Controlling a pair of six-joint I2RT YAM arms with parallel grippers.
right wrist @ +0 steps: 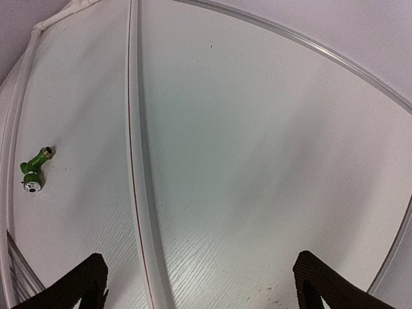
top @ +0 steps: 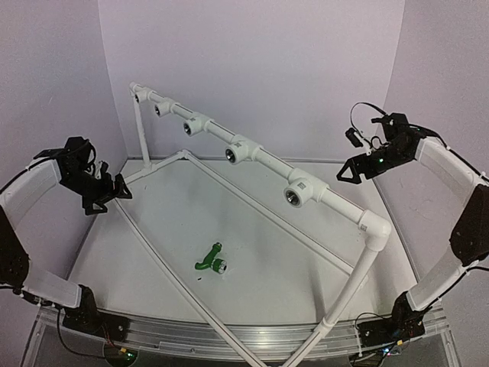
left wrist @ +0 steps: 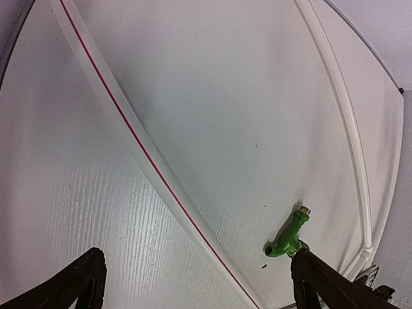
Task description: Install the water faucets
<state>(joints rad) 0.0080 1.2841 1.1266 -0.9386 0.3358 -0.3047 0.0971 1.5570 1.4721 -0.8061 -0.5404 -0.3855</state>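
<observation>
Lying on its side on the white table (top: 267, 260), the green water faucet (top: 211, 258) rests toward the near edge, a little left of the middle, with nothing touching it. Its silver ribbed round end points toward the near edge and its narrow tip toward the far edge. It sits in the wedge between two low pipes that lie on the surface: the left low pipe (top: 153, 245) runs from the left edge toward the near edge, and the right low pipe (top: 267, 210) slants from the far left corner toward the right edge. The faucet is apart from both. A raised pipe (top: 267, 162) crosses above the surface from the far left corner toward the near right, held up by an upright post (top: 142, 138) at the far end and another post (top: 355, 283) at the near end. It carries five white tee fittings (top: 300, 191), their dark holes facing the near edge. The left gripper (top: 116, 189) hangs over the left edge, jaws spread wide and holding nothing; from its wrist camera the faucet shows beside the right fingertip. The right gripper (top: 348, 170) hangs over the right edge near the far corner, jaws likewise wide apart and empty, well away from the faucet.
</observation>
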